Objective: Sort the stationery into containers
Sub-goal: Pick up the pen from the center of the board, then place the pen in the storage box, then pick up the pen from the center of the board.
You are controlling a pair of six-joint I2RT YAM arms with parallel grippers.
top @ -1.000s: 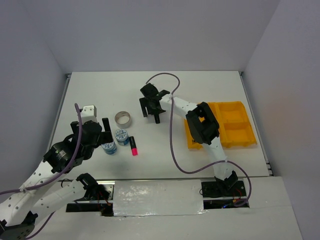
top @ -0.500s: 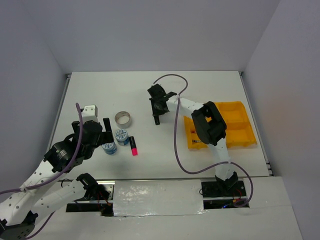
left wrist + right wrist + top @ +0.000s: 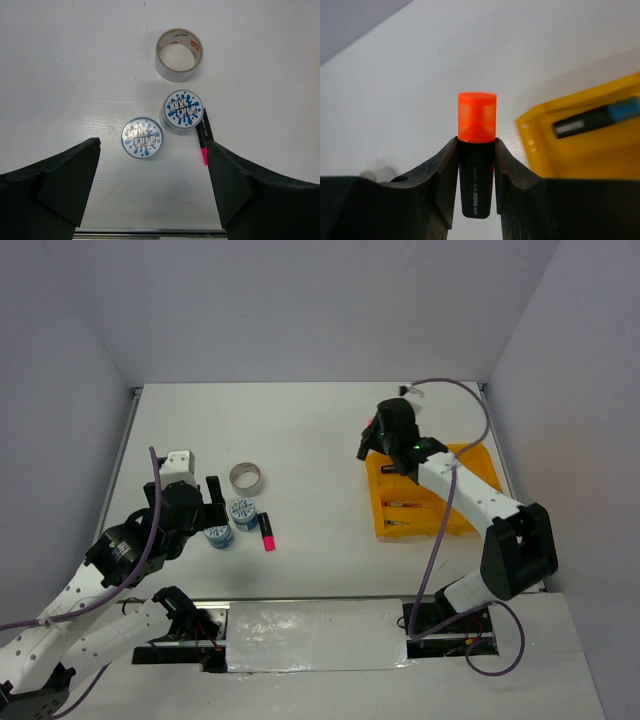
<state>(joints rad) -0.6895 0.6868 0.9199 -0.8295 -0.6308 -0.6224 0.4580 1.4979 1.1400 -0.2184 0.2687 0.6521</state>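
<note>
My right gripper (image 3: 372, 444) is shut on a black highlighter with an orange cap (image 3: 476, 150), held above the table at the far left corner of the yellow-orange tray (image 3: 378, 530). In the right wrist view the tray (image 3: 560, 155) lies to the right with a blue-capped highlighter (image 3: 597, 118) in it. My left gripper (image 3: 152, 200) is open and empty, above two blue-white tubs (image 3: 182, 109) (image 3: 142, 137), a pink-capped highlighter (image 3: 203, 137) and a grey tape ring (image 3: 179, 47). In the top view the tubs (image 3: 241, 510) (image 3: 217, 536) lie just right of the left gripper (image 3: 212, 490).
Thin pens (image 3: 404, 506) lie in the tray's near left compartment. The tape ring (image 3: 247, 477) and pink highlighter (image 3: 266, 530) sit at the left of the table. White walls close the table at the back and sides.
My right arm has swung from the middle of the table to the right, to the tray's far left corner, carrying the orange highlighter. The left arm has not moved.
</note>
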